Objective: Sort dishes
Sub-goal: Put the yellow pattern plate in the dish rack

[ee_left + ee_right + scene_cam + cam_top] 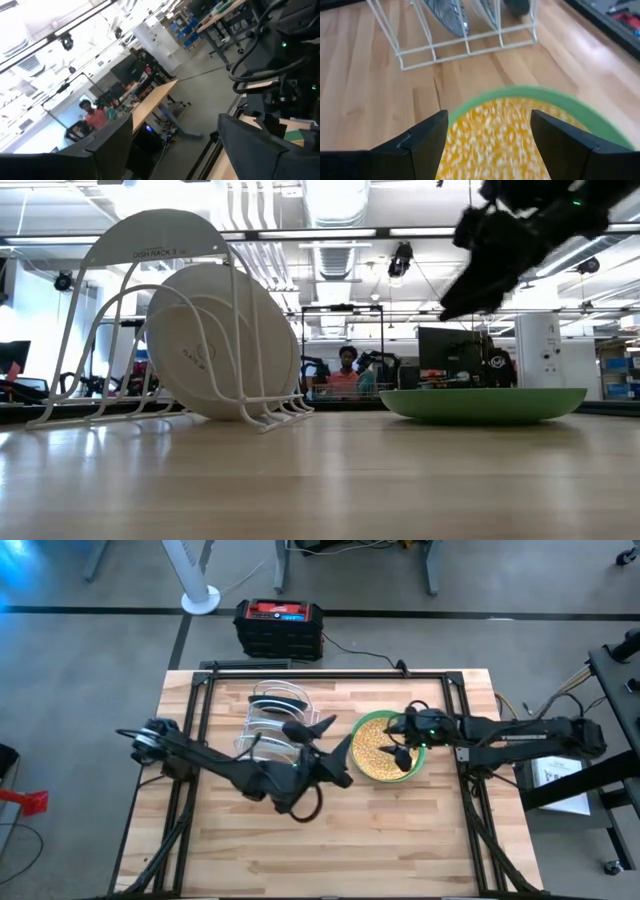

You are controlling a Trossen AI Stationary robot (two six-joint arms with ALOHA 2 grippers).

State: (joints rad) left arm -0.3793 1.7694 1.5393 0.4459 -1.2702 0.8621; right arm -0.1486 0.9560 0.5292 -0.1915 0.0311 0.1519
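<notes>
The right gripper [487,145] hangs just above the yellowish patterned plate [505,135], fingers spread wide with nothing between them. This plate lies flat inside the plain light green plate [428,758], whose green rim shows around it; the stack rests on the wooden table [400,840], right of centre. In the low view, the green plate [485,403] sits flat on the tabletop with the right arm above it.

The left gripper [340,755] is raised between the stack and the white wire rack [262,725], fingers apart and holding nothing.

Three plates stand on edge in the rack's slots, one white with blue radial lines [451,17]. In the low view, the nearest upright plate [225,345] shows its pale underside.

Beyond the table, a person [345,375] sits in the room.
</notes>
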